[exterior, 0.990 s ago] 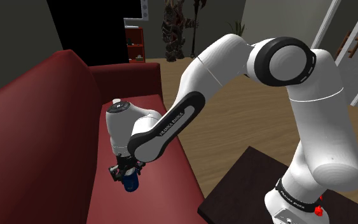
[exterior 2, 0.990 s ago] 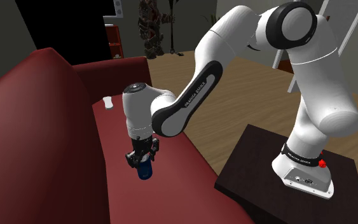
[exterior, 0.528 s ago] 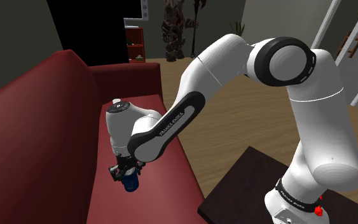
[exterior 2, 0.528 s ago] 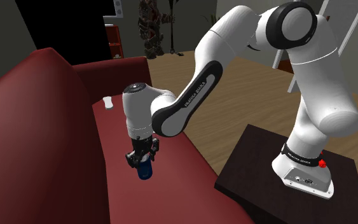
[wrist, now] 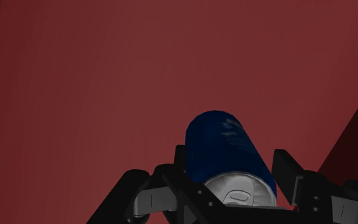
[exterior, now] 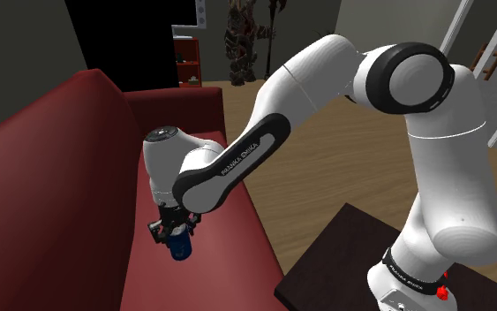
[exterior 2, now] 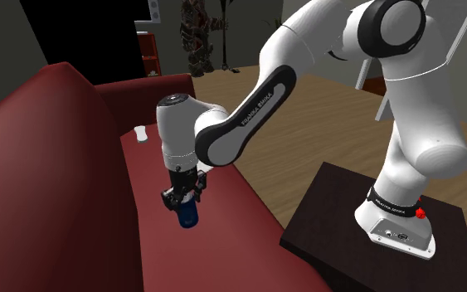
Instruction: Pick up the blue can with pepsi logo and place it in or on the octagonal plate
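We saw the all-black two-finger tool (exterior: 177,239) pinching the dark blue can with a silver top (wrist: 225,145), one finger on each side near its upper end. The can hung below the tool over the seat of the dark red sofa (exterior 2: 65,158), close to the backrest. We could not tell whether it touched the cushion.

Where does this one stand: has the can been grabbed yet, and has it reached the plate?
Done: the hand is shut on the blue can; in the wrist view its fingers clasp both sides. In hand: the can hangs low over the red sofa seat, seemingly just clear of it. Left: carrying it to the small white plate farther back on the seat and releasing it there.
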